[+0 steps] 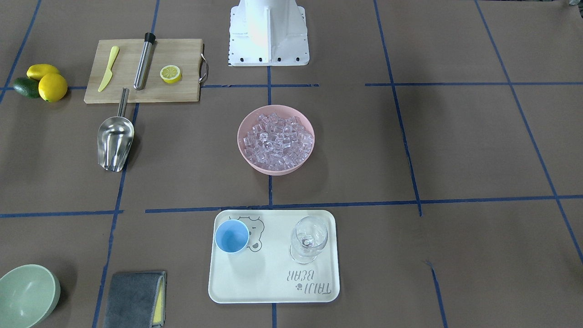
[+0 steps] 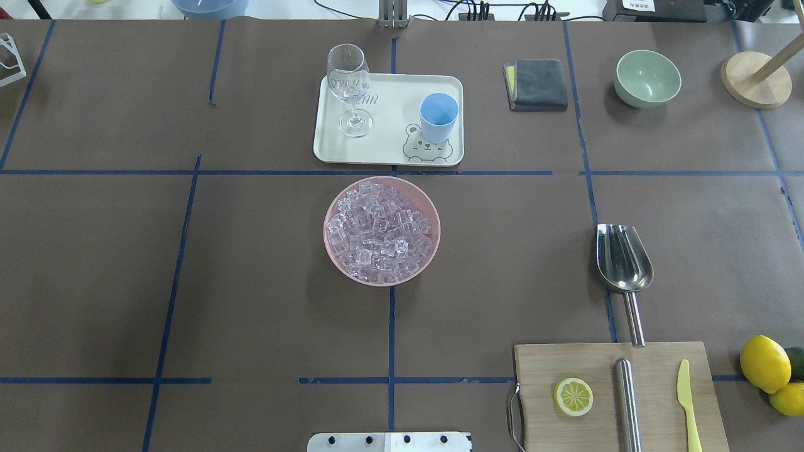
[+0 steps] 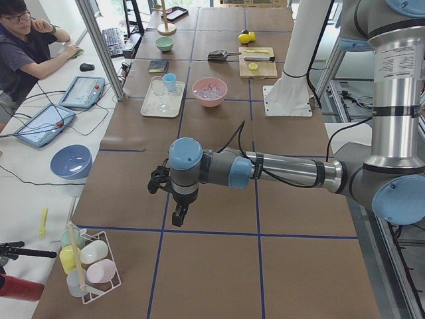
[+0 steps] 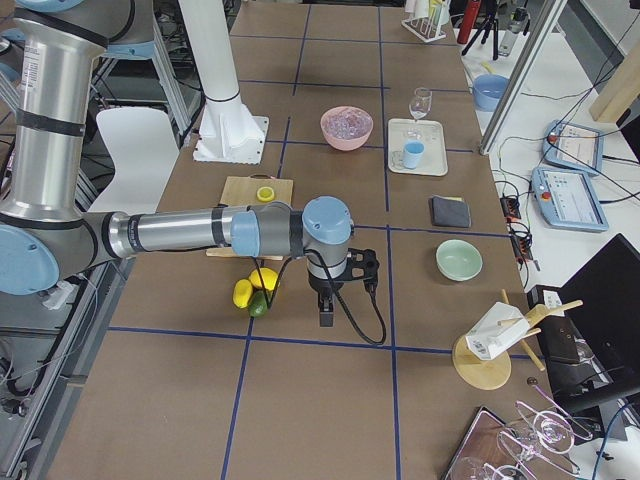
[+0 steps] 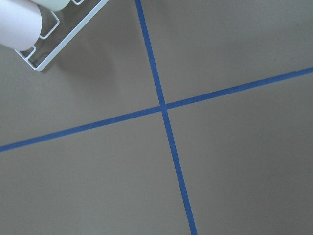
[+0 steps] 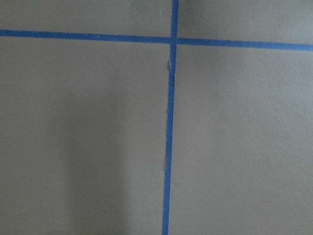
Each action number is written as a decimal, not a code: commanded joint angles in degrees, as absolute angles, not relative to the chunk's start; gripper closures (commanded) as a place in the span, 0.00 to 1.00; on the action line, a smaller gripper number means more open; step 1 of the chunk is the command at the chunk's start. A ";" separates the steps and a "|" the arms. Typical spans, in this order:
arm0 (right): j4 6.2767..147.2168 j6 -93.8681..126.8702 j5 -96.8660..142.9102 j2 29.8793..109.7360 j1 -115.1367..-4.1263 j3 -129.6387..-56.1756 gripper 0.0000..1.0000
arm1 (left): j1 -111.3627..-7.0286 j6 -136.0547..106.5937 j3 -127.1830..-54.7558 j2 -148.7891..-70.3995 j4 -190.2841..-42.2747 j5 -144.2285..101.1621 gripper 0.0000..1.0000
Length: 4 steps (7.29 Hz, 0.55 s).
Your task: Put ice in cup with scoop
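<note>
scoop (image 2: 624, 263) lies toward right edge of table (image 2: 251, 314), handle pointing at robot's edge; right hand (image 4: 326, 312) nearer than left hand (image 3: 178, 214). grip of either: cannot tell.

- Wooden cutting board (image 2: 656, 389), near right, carrying a lemon slice (image 2: 573, 397), a steel cylinder (image 2: 625, 402) and a yellow knife (image 2: 688, 402).
- Two whole lemons (image 2: 764, 363) just right of it.
- Pink bowl (image 2: 381, 282) at the centre.
- Cream tray (image 2: 389, 135) beyond it, with a wine glass (image 2: 348, 78) upright on its left part.
- Folded grey cloth (image 2: 539, 83), pale green bowl (image 2: 647, 77) and round wooden stand (image 2: 754, 78), far right.
</note>
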State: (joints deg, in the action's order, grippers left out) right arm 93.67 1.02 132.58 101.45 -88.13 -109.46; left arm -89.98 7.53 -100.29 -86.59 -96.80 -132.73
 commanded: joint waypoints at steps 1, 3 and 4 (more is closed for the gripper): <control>93.17 0.97 134.98 100.28 -88.07 -109.16 0.00 | -89.74 7.12 -99.50 -86.92 -107.69 -133.58 0.00; 92.29 0.09 134.82 100.11 -88.07 -109.07 0.00 | -89.13 7.21 -98.70 -87.01 -109.60 -138.33 0.00; 90.28 0.70 135.17 100.02 -87.72 -108.90 0.00 | -86.60 6.86 -99.66 -87.27 -115.26 -139.30 0.00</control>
